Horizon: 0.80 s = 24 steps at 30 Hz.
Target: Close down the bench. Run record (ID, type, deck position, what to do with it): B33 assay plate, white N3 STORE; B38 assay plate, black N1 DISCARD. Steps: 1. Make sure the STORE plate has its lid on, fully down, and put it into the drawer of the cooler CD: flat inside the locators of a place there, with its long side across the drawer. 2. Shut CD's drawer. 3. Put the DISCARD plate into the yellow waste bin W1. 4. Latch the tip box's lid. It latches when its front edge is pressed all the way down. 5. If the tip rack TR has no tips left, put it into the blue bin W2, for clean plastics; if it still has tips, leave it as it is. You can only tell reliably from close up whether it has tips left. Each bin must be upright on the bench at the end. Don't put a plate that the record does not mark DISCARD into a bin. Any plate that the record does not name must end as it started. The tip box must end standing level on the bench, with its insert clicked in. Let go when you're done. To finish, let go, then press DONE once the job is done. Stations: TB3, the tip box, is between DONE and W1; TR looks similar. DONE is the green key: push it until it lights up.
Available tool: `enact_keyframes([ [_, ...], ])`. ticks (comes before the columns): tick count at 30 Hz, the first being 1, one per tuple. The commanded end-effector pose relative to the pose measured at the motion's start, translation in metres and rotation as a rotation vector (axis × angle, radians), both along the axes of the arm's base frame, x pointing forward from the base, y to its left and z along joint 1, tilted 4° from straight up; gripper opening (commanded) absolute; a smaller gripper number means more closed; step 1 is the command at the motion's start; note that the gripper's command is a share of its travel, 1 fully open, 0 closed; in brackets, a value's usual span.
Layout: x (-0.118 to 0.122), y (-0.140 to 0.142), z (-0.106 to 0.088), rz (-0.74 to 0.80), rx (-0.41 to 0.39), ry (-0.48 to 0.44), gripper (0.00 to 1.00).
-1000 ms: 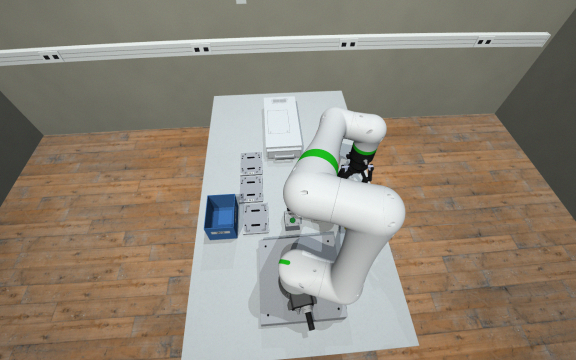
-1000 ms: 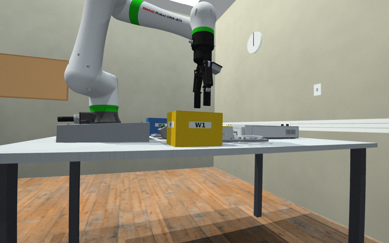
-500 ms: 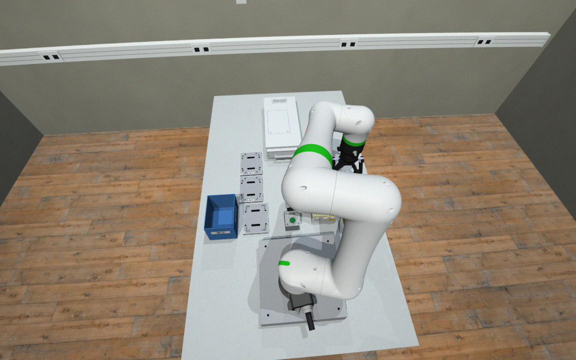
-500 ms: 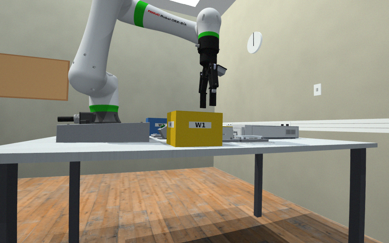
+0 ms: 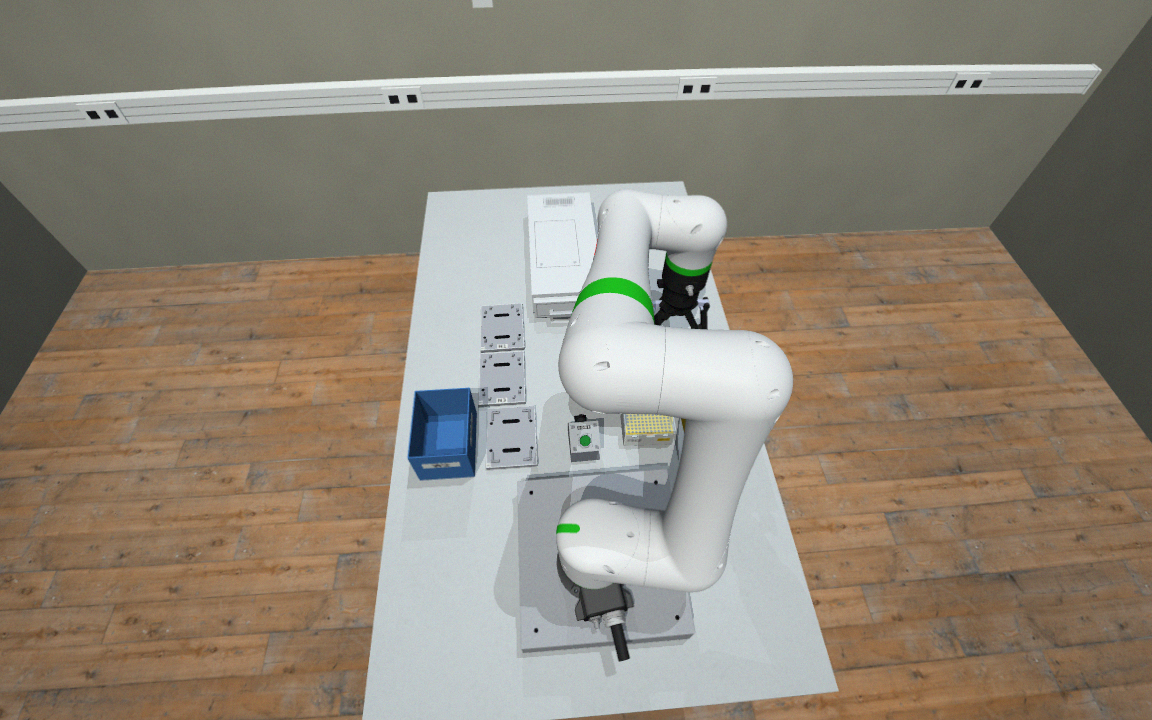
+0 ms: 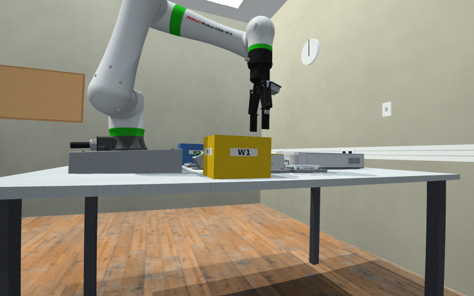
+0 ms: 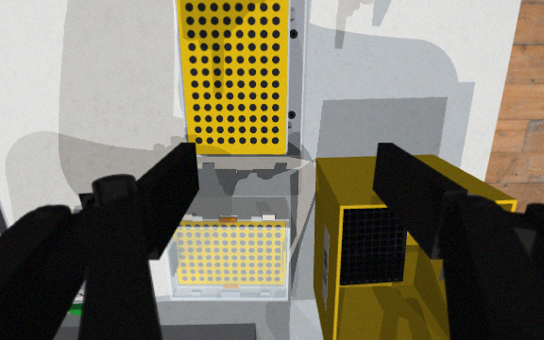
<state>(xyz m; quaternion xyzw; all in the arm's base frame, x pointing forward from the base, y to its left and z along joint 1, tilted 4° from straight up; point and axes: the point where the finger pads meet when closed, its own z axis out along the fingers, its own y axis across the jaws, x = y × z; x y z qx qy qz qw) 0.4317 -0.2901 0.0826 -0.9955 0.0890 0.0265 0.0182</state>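
Observation:
My gripper (image 7: 286, 166) is open and empty. It hangs in the air above the bench, beyond the yellow bin W1 (image 6: 237, 156) in the side view (image 6: 259, 126). In the wrist view, W1 (image 7: 414, 264) stands upright at the lower right with the black assay plate (image 7: 371, 246) lying inside it. The tip box TB3 (image 7: 229, 252) sits below and between my fingers, its yellow insert showing grey dots under a clear lid. The tip rack TR (image 7: 239, 76) lies beyond my fingertips; its holes look dark. No white plate is in view.
The cooler CD (image 5: 558, 255) stands at the far end of the bench, its drawer front flush. Three grey deck nests (image 5: 502, 376) and the blue bin W2 (image 5: 444, 432) line the left side. The green DONE key (image 5: 584, 439) sits beside the tip box (image 5: 649, 428).

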Motion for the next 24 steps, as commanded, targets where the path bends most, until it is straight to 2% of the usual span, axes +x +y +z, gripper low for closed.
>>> enact_keyframes([
  [1, 0.017, 0.009, 0.002, 0.000, -0.001, -0.001, 0.70],
  [3, 0.017, 0.009, 0.002, 0.000, -0.001, -0.001, 0.70],
  [13, 0.050, 0.027, 0.005, 0.000, -0.001, -0.001, 0.70],
  [24, 0.050, 0.027, 0.005, 0.000, -0.001, -0.001, 0.70],
])
